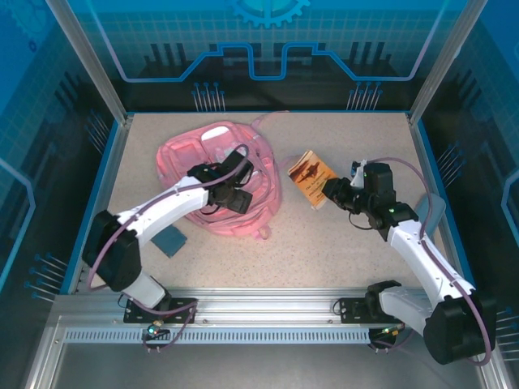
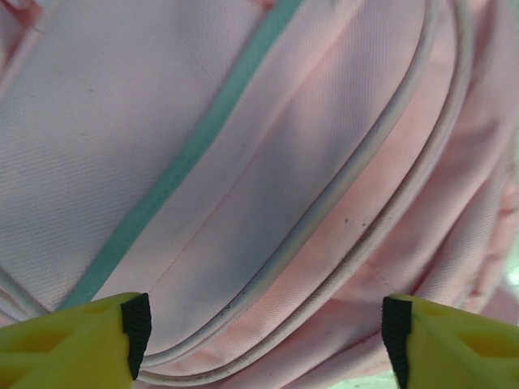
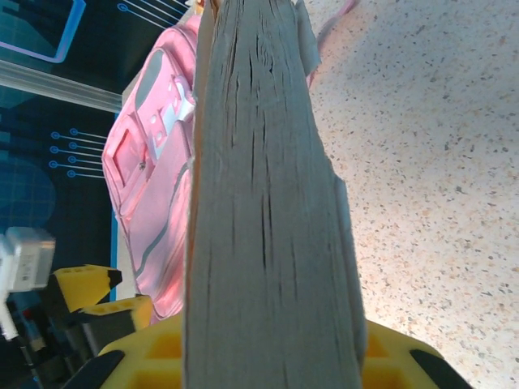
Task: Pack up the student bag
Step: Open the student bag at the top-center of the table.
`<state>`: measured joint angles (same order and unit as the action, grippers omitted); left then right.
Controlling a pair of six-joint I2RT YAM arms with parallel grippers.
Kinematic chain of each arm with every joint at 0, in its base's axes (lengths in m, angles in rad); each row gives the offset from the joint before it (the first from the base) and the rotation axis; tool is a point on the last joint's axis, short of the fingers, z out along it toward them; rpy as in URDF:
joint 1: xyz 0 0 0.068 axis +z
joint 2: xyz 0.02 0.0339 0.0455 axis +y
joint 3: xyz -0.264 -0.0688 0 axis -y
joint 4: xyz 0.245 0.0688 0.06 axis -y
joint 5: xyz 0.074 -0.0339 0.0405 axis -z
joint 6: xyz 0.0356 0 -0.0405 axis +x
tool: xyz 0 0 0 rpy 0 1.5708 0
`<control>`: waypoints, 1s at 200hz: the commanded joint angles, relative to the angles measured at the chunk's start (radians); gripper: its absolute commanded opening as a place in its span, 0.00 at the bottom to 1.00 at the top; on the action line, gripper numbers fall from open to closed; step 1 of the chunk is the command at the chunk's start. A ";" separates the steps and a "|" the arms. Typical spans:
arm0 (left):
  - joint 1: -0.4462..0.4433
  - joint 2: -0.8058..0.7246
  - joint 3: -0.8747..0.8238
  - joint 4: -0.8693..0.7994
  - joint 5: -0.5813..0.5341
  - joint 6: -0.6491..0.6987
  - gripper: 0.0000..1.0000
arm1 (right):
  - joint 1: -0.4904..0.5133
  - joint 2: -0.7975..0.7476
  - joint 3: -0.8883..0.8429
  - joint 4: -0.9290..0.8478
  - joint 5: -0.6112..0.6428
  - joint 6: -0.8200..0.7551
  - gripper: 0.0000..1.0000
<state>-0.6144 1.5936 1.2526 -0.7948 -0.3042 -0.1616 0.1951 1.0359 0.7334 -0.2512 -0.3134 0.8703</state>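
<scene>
The student bag [image 1: 212,162], a big pink backpack, lies flat at the back left of the table. My left gripper [image 1: 235,194] hovers over its right half, open. In the left wrist view its fingers [image 2: 136,332] stand wide apart just above pink fabric [image 2: 324,162] with white piping and a teal stripe. My right gripper [image 1: 329,193] is shut on an orange-brown book [image 1: 310,178], held right of the bag. The book's grey page edge [image 3: 268,203] rises on edge between the jaws of the right gripper [image 3: 272,361], with the bag [image 3: 154,186] beyond it.
A small dark blue booklet [image 1: 170,241] lies on the speckled table [image 1: 324,251] beside the left arm's elbow. Blue walls and metal posts ring the table. A metal rail [image 1: 259,312] runs along the near edge.
</scene>
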 commanded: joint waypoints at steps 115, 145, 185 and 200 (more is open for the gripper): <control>-0.029 0.237 0.154 -0.119 -0.228 0.020 0.37 | -0.025 -0.038 0.012 -0.017 -0.015 -0.015 0.15; -0.029 0.231 0.164 -0.135 -0.232 0.015 0.20 | -0.025 -0.046 0.014 -0.027 -0.007 -0.019 0.15; -0.036 0.122 0.164 -0.097 -0.289 -0.006 0.10 | -0.028 -0.068 0.018 -0.064 0.028 -0.034 0.16; -0.035 0.050 0.145 -0.044 -0.319 -0.014 0.09 | -0.028 -0.067 0.017 -0.067 0.031 -0.036 0.16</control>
<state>-0.6518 1.7870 1.3869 -0.8890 -0.5201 -0.1398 0.1822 0.9928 0.7334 -0.3168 -0.2951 0.8616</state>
